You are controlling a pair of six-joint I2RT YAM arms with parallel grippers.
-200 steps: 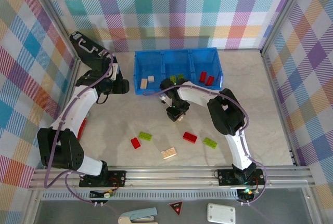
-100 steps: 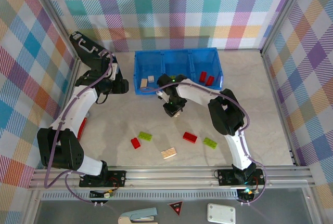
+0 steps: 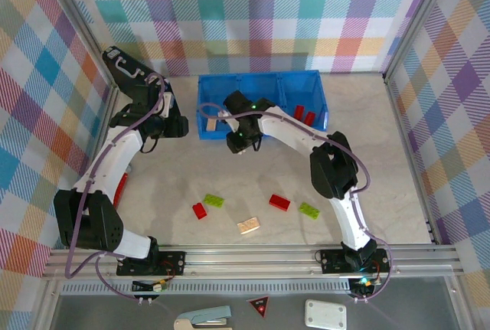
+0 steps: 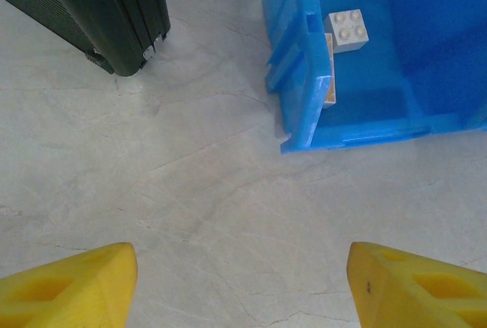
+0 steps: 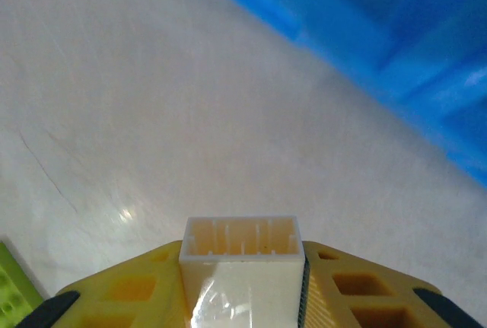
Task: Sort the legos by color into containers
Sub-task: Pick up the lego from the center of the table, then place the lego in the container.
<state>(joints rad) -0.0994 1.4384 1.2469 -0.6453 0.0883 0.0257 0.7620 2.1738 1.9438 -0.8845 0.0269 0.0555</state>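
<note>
My right gripper (image 3: pixel 238 142) is shut on a cream-white lego (image 5: pixel 241 265), held end-out between its yellow fingers (image 5: pixel 358 290). It hovers at the front wall of the blue bin's left container (image 3: pixel 220 108), whose blue rim (image 5: pixel 396 39) lies ahead. That container holds cream legos (image 4: pixel 348 30). The right container (image 3: pixel 303 100) holds two red ones (image 3: pixel 303 115). My left gripper (image 4: pixel 243 290) is open over bare table, left of the bin (image 4: pixel 312 107). On the table lie a green lego (image 3: pixel 213 200), a red (image 3: pixel 200 210), a cream (image 3: pixel 248 225), another red (image 3: pixel 279 202) and another green (image 3: pixel 309 210).
A black case (image 4: pixel 99 8) stands at the back left, close to my left gripper (image 3: pixel 173 125). A red piece (image 3: pixel 121 189) lies beside the left arm. Checked walls enclose the table on three sides.
My right gripper has travelled up and left from the table's middle to the front of the bin's left container, carrying the cream lego. The left arm has not moved.
</note>
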